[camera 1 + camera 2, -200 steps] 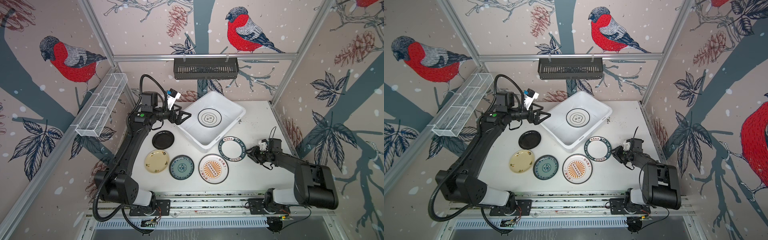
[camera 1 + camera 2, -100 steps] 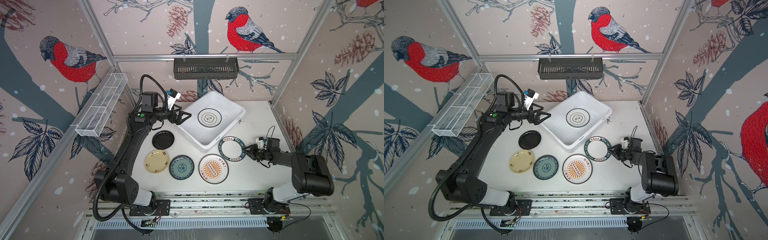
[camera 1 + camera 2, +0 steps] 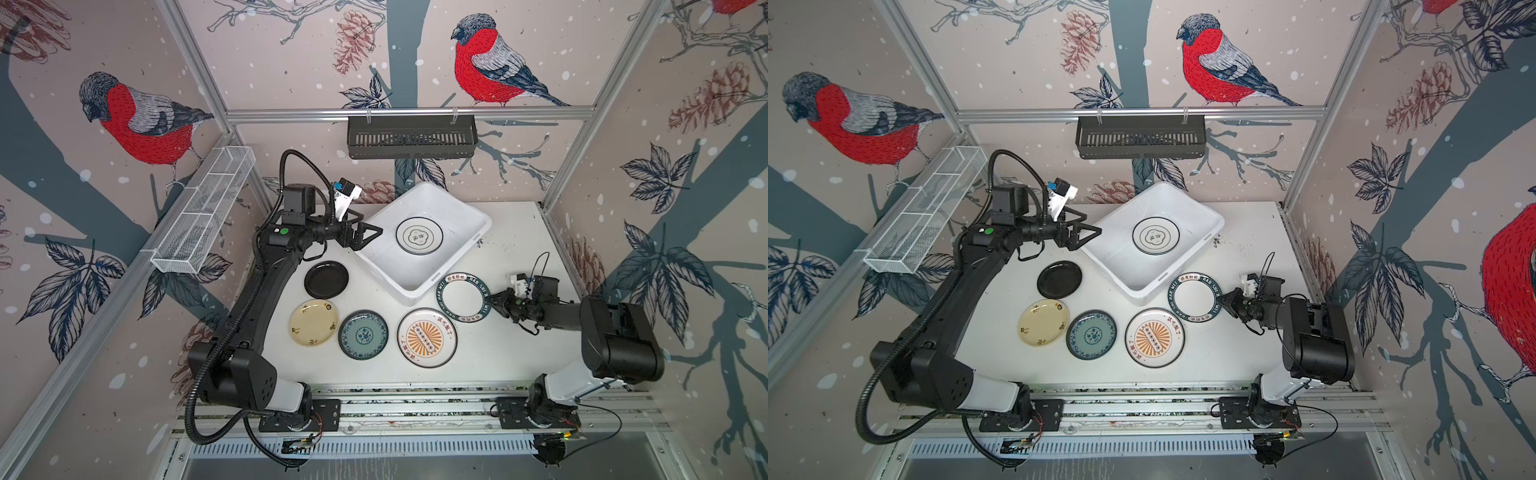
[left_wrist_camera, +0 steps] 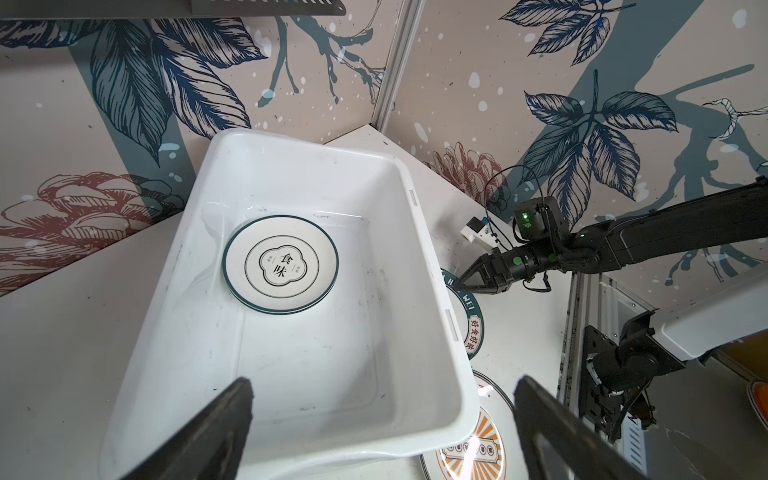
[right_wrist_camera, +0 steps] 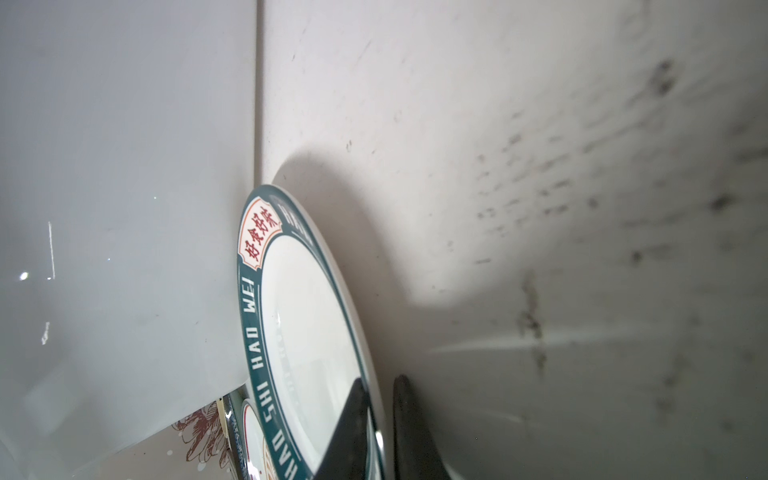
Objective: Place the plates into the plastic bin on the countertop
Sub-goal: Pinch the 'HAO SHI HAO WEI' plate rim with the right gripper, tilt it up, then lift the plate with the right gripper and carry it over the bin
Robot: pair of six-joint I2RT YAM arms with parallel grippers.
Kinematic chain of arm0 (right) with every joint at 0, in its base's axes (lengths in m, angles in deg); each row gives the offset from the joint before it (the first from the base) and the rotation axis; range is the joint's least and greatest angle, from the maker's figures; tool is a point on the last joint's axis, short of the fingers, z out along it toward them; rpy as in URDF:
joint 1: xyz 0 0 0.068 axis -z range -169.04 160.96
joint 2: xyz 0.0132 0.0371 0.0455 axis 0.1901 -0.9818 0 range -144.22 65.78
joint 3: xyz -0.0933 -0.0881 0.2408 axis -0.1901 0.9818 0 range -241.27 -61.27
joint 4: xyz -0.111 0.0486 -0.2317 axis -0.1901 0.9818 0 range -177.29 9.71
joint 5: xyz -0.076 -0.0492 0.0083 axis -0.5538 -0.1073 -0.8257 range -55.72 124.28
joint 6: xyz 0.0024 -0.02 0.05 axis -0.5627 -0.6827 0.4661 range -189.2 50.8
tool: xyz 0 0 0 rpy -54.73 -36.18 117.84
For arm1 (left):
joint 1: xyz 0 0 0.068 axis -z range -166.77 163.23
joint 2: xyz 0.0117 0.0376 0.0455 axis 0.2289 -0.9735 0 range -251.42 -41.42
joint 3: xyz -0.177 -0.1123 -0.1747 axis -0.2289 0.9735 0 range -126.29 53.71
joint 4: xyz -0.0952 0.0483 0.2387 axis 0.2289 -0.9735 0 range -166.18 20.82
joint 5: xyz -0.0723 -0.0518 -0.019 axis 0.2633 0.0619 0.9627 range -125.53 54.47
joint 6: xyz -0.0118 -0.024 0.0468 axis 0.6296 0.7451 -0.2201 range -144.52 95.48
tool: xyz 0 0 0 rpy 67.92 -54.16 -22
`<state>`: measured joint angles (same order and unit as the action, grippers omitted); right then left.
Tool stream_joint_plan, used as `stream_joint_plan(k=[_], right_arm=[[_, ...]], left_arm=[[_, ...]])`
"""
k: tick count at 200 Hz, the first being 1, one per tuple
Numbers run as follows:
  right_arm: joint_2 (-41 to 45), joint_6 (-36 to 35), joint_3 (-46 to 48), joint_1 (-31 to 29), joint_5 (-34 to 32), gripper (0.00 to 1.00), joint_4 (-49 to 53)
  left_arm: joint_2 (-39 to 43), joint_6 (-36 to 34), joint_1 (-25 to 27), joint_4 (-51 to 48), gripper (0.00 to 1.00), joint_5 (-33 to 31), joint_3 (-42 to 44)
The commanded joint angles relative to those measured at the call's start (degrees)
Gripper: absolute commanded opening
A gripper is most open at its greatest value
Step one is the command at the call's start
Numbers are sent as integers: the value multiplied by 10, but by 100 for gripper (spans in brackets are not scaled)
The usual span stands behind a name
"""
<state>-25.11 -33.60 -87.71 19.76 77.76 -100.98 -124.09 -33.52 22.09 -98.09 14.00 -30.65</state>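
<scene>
The white plastic bin (image 3: 395, 270) sits at the back of the countertop (image 3: 519, 345) and holds a thin-black-ring plate (image 3: 419, 235). My left gripper (image 3: 374, 232) hovers open over the bin's left corner, its fingers (image 4: 232, 415) wide apart. A green-lettered plate (image 3: 463, 297) lies against the bin's front wall. My right gripper (image 3: 492, 300) is shut on its right rim, one finger (image 5: 353, 415) on each face of the rim. In front lie the sunburst (image 3: 427, 337), teal (image 3: 363, 334), cream (image 3: 313, 323) and black (image 3: 326, 279) plates.
A black slotted rack (image 3: 411, 137) hangs on the back rail. A white wire-mesh basket (image 3: 203, 222) hangs on the left wall. Frame posts stand at the back corners, and the arms' base rail (image 3: 415, 409) runs along the front edge.
My right gripper was already at the green-lettered plate's rim and its jaws have closed on it. The left arm and the other plates have not moved.
</scene>
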Motion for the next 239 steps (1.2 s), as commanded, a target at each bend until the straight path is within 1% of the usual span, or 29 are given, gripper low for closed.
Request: stream_joint_plan(k=[1,52,88,134,158,184,212,239], right_arm=[[-1,-9,4,2,-69,11,62],[43,-18,2,9,-91,4,87],[69,-30,-10,20,-93,2,117],[135,-28,-25,45,-103,2,164],[185,-35,-51,56,-135,1,217],[246,-36,-65,73,-164,1,241],[279,-33,-75,100,-159,1,263],[296,-35,-91,113,-159,1,282]], left_arm=[[5,-8,0,1,97,14,1],[7,-6,1,2,97,14,0],[6,-5,1,3,97,16,-1],[5,-4,0,3,97,15,-2],[4,-4,0,5,97,15,-3],[2,-2,1,6,97,15,-6],[4,-3,1,5,97,16,-5],[6,-4,1,5,97,16,-2]])
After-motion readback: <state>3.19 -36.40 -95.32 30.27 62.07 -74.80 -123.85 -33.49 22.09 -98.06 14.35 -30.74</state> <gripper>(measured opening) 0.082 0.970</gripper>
